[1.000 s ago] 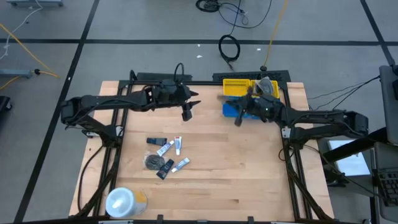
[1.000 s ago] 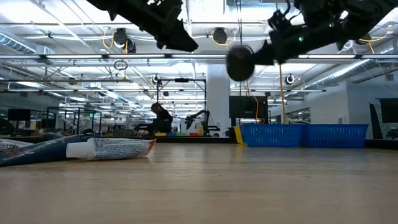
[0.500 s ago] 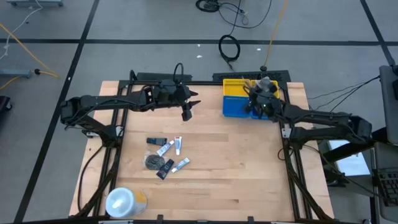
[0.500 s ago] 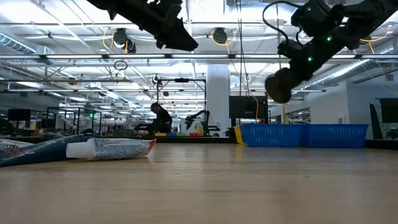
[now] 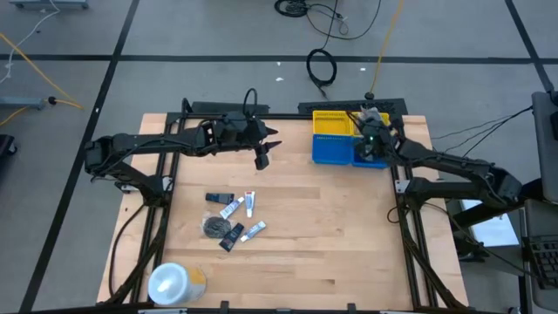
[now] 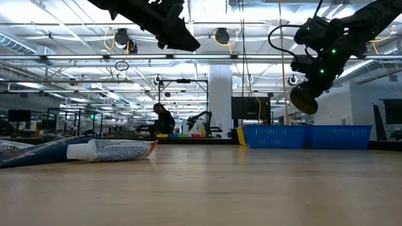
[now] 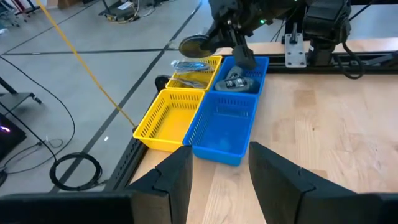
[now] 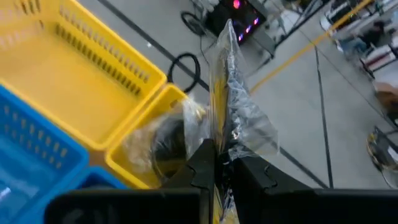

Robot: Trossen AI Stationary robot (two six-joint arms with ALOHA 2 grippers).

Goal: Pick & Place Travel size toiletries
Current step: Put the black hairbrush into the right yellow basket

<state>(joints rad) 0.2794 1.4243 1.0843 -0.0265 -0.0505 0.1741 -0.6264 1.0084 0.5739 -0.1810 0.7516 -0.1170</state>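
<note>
Over the far-right bins (image 5: 342, 138), the right hand (image 8: 214, 163) pinches shut on a light, crinkly wrapped round piece (image 6: 306, 98) by its slippery film edge, while the left hand (image 7: 217, 177) hovers half-open.

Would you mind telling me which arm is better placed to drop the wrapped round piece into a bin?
Right. The right gripper is already shut on the wrapped round piece over the bins; the left gripper hangs empty, nearer the toiletries pile.
</note>
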